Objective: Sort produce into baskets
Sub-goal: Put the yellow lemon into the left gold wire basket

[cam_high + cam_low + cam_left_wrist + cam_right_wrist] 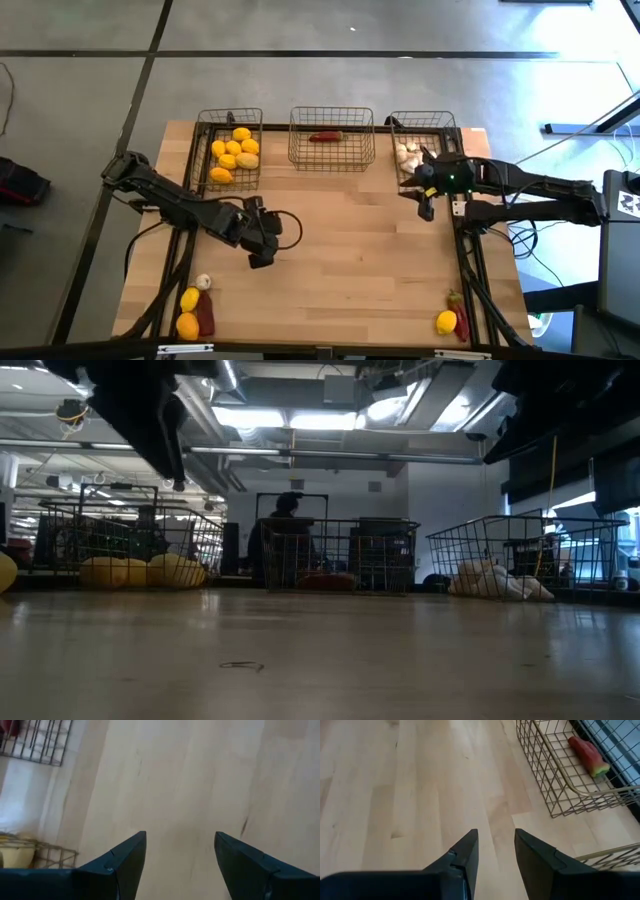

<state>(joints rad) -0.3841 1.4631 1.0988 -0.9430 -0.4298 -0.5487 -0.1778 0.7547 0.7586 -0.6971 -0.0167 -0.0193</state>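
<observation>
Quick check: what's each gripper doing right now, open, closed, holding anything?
Left gripper: open, empty, over bare table.
Right gripper: open with a narrow gap between the fingers, empty, beside the garlic basket.

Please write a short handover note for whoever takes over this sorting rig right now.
Left gripper: open, empty, over bare table left of centre.
Right gripper: jaws apart, empty, just in front of the right basket.
Done: left basket holds a heap of lemons; middle basket holds one chili pepper; the right basket holds garlic bulbs.
Left: at the near left corner, two lemons, a garlic bulb and a chili; at the near right corner, one lemon and a chili.
</observation>
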